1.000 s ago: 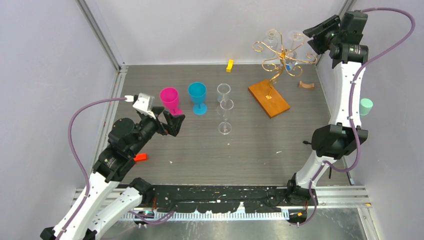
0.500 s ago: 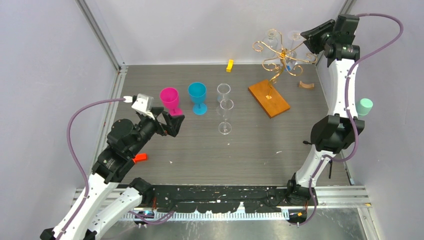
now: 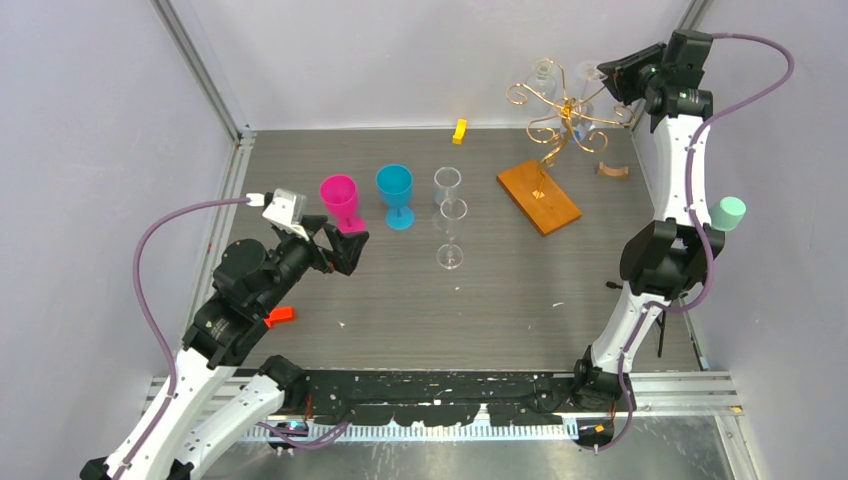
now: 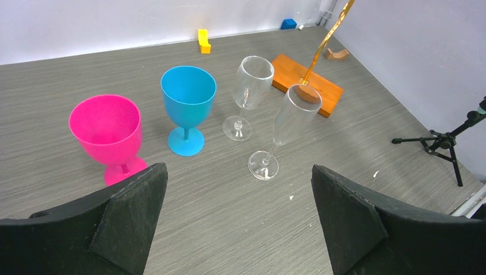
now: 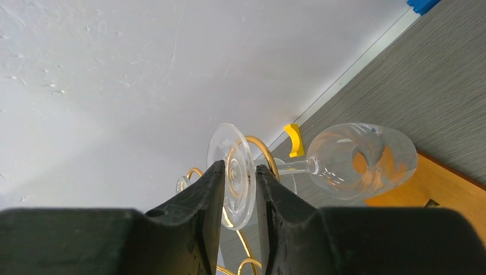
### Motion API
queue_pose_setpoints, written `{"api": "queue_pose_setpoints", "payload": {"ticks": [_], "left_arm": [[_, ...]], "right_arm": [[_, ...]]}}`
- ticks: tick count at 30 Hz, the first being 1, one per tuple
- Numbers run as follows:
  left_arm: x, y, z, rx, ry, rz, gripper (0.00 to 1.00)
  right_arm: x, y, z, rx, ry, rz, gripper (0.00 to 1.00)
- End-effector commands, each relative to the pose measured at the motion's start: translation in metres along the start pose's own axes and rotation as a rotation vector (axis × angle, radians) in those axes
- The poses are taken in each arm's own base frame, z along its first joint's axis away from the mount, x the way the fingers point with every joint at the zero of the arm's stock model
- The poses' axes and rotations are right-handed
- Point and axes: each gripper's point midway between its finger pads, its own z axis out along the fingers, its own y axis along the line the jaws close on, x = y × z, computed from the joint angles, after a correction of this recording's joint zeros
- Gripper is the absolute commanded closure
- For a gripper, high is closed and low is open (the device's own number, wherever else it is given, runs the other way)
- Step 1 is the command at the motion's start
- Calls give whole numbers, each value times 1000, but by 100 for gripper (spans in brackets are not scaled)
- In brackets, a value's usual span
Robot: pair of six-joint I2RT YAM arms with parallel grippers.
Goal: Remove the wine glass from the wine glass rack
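The wine glass rack (image 3: 568, 112), gold wire on an orange-brown base (image 3: 538, 196), stands at the back right. A clear wine glass (image 5: 361, 160) hangs upside down from one of its arms, and its round foot (image 5: 234, 172) lies between my right fingers. My right gripper (image 5: 239, 166) (image 3: 612, 82) is open but narrow, its jaws close on either side of that foot. A second clear glass (image 3: 543, 72) hangs on the rack's far-left arm. My left gripper (image 4: 236, 169) (image 3: 345, 240) hovers wide open and empty over the table's left side.
On the table stand a pink goblet (image 3: 338, 195), a blue goblet (image 3: 394, 190), a clear wine glass (image 3: 447, 185) and a flute (image 3: 452, 225). A yellow block (image 3: 459, 131), a brown piece (image 3: 612, 171) and a red block (image 3: 281, 315) lie about. A mint cup (image 3: 731, 212) sits at the right wall.
My right arm has moved down to the rack's right side and its jaws have narrowed around the glass's foot. The left arm has not moved.
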Motion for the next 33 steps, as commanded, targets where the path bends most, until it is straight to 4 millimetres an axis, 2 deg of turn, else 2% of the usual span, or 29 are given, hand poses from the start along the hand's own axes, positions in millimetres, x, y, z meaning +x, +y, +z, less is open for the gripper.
{"api": "queue_pose_setpoints", "payload": {"ticks": [1, 7, 10, 14, 20, 26, 33], "left_arm": [[-22, -2, -7, -4, -57, -1, 0], [-22, 0, -7, -10, -59, -2, 0], [-23, -1, -7, -10, -59, -2, 0], [-23, 0, -7, -10, -59, -2, 0], [-22, 0, -6, -11, -57, -3, 0], [-22, 0, -5, -11, -57, -6, 0], [-21, 0, -7, -14, -58, -5, 0]], "right_arm": [[-7, 19, 2, -82, -12, 30, 69], [-10, 15, 3, -73, -38, 42, 80], [-14, 17, 0, -74, -63, 38, 90], [-20, 18, -6, -72, -101, 24, 99], [-27, 25, -18, -85, -148, -18, 100], [-31, 42, -25, -178, -178, -26, 100], [-42, 41, -36, -203, -277, -26, 100]]}}
